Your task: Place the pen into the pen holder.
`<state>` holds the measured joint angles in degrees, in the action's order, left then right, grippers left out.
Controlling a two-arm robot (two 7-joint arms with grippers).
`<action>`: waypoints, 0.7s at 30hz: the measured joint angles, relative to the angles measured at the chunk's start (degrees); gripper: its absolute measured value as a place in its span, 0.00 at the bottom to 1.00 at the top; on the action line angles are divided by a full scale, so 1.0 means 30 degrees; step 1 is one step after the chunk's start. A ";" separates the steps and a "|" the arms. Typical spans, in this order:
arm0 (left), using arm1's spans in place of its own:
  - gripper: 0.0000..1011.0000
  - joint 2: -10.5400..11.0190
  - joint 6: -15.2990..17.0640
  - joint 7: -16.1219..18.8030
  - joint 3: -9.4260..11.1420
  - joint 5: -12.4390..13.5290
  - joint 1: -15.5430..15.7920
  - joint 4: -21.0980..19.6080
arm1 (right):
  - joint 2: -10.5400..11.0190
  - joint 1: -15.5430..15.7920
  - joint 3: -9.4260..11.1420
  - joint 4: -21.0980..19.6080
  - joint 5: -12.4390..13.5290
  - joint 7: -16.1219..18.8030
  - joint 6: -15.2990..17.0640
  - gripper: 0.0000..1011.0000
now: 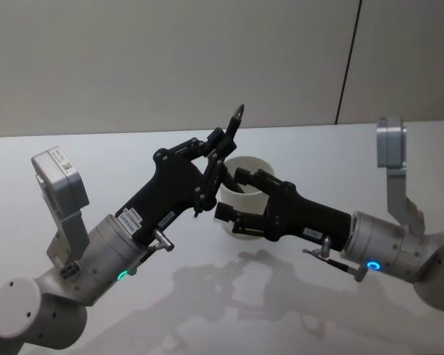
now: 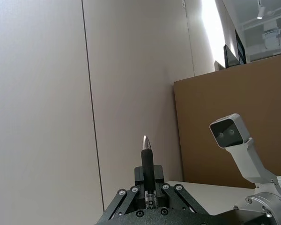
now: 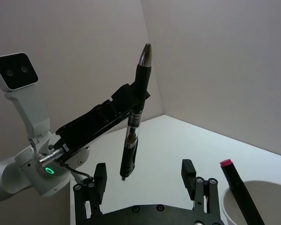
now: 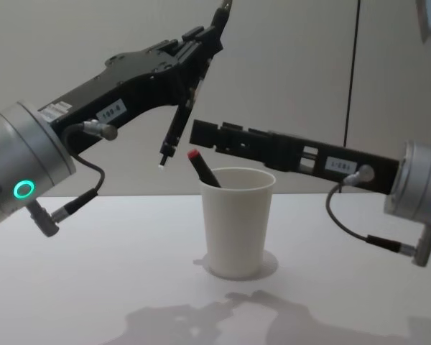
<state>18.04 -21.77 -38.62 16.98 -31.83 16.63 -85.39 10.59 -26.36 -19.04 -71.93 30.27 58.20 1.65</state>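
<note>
My left gripper (image 1: 216,150) is shut on a black pen (image 4: 174,133), held tilted in the air with its silver tip (image 3: 145,55) pointing up. The pen (image 1: 235,120) hangs above and to the left of the pen holder (image 4: 237,223), a white paper cup standing on the table. The pen's lower end (image 4: 162,162) is higher than the cup's rim (image 1: 249,160). My right gripper (image 3: 144,176) is open and holds nothing. It reaches in just above rim height beside the cup (image 3: 271,201). A black marker with a red cap (image 4: 200,165) leans inside the cup.
The white table (image 4: 93,287) stretches out around the cup. A grey wall (image 1: 170,59) runs behind it. A brown cardboard panel (image 2: 234,126) stands off to one side.
</note>
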 joint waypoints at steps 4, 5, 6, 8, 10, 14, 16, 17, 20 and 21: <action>0.12 0.0000 0.0000 -0.0001 -0.0001 0.0000 0.0000 0.0000 | -0.0109 -0.0233 -0.0099 0.0290 0.0076 0.0377 0.0046 0.99; 0.12 0.0000 0.0000 -0.0001 -0.0001 -0.0001 0.0000 0.0000 | -0.0128 -0.0275 -0.0115 0.0340 0.0086 0.0442 0.0053 0.99; 0.12 -0.0001 0.0000 -0.0002 -0.0001 -0.0001 0.0000 0.0000 | -0.0175 -0.0373 -0.0163 0.0470 0.0104 0.0565 0.0061 0.99; 0.12 -0.0001 0.0000 -0.0001 0.0000 0.0000 0.0000 0.0000 | -0.0216 -0.0459 -0.0201 0.0581 0.0121 0.0688 0.0070 0.99; 0.12 -0.0001 0.0000 -0.0001 -0.0001 -0.0001 0.0000 0.0000 | -0.0276 -0.0586 -0.0256 0.0739 0.0148 0.0833 0.0075 0.99; 0.12 -0.0001 0.0000 0.0000 -0.0001 0.0000 0.0000 0.0000 | -0.0388 -0.0821 -0.0357 0.1054 0.0178 0.1054 0.0077 0.99; 0.12 -0.0001 0.0000 -0.0001 0.0000 0.0000 0.0000 0.0000 | -0.0422 -0.0886 -0.0387 0.1146 0.0187 0.1122 0.0076 0.99; 0.12 -0.0001 0.0000 -0.0001 0.0000 0.0000 0.0000 0.0000 | -0.0468 -0.0984 -0.0427 0.1285 0.0196 0.1186 0.0069 0.99; 0.12 -0.0001 0.0000 -0.0002 0.0000 -0.0001 0.0000 -0.0001 | -0.0529 -0.1115 -0.0479 0.1457 0.0209 0.1274 0.0051 0.99; 0.12 0.0000 0.0000 -0.0002 -0.0001 0.0000 0.0000 0.0000 | -0.0540 -0.1138 -0.0487 0.1487 0.0211 0.1289 0.0048 0.99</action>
<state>18.04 -21.77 -38.62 16.98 -31.83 16.63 -85.39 8.97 -29.77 -20.50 -67.47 30.91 62.07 1.79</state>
